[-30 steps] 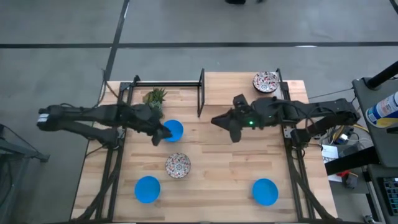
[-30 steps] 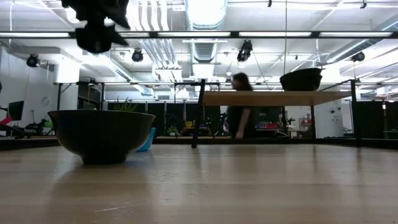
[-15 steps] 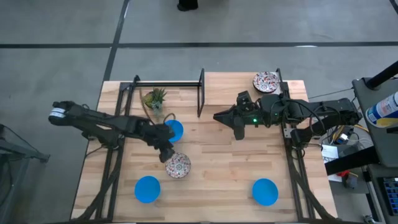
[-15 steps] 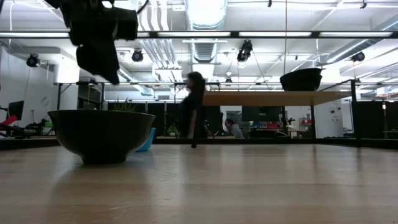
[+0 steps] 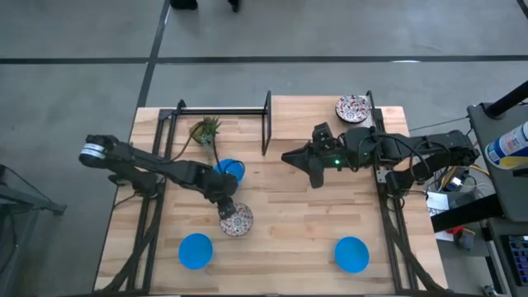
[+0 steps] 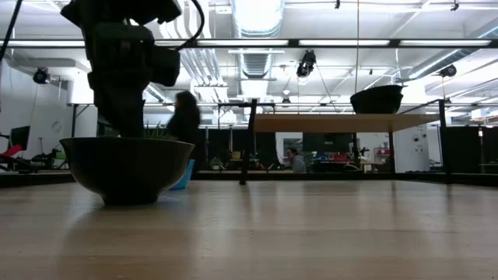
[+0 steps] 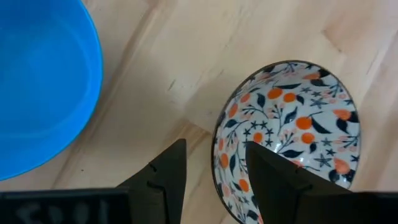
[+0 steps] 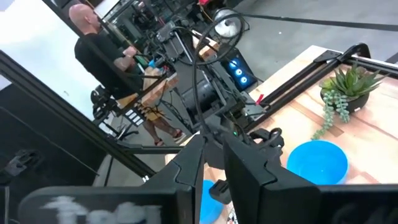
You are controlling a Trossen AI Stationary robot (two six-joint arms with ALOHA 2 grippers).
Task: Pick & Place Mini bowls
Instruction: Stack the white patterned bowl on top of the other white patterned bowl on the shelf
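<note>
left hand (image 7: 211, 168): wide, straddling floral bowl (image 7: 289, 134) rim | right hand (image 8: 211, 165): narrow, empty, aloft

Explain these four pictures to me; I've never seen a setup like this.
Two dark robot arms work at a pale wooden table. One picture looks straight down, one looks level across the tabletop, and two come from cameras on the arms' wrists. The left gripper is open, its fingers straddling the rim of a small white bowl with a red floral pattern, not yet gripping it. The right gripper waits mid-table, holding nothing. Also there: three plain bright blue bowls, another floral bowl at the back right, a small green plant and a black metal frame.
</note>
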